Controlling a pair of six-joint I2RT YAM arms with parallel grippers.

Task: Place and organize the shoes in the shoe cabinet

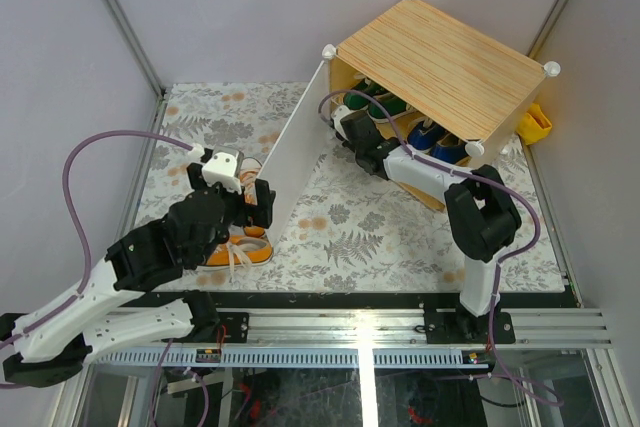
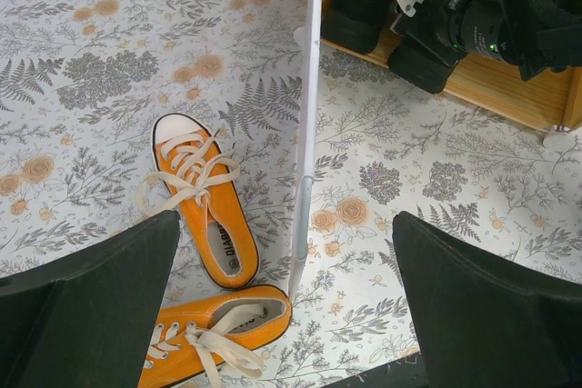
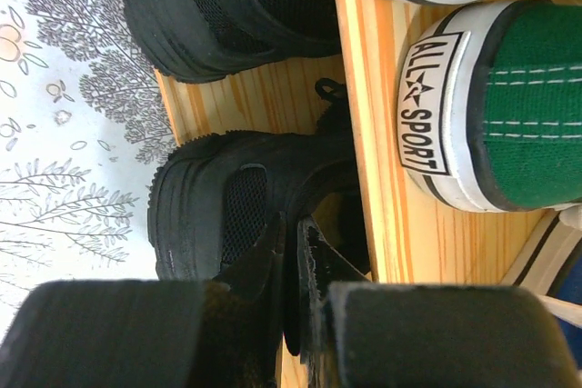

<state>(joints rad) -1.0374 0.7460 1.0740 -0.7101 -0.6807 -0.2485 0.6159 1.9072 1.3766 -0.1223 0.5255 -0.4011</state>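
Note:
The shoe cabinet (image 1: 435,62) stands at the back right with its white door (image 1: 295,152) swung open. Green shoes (image 1: 375,102) and blue shoes (image 1: 432,137) sit on its shelves. My right gripper (image 3: 293,229) reaches into the lower shelf (image 3: 364,143) and is shut on the heel collar of a black shoe (image 3: 214,215); the other black shoe (image 3: 227,6) lies beside it. Two orange shoes (image 2: 205,215) (image 2: 214,333) lie on the floral mat left of the door. My left gripper (image 2: 286,252) hovers open above them and the door's edge (image 2: 309,134).
A green sneaker heel marked ALL SPORT (image 3: 509,106) sits on the shelf above the black pair. A yellow object (image 1: 535,122) lies behind the cabinet's right corner. Grey walls close in the mat (image 1: 360,227) on three sides.

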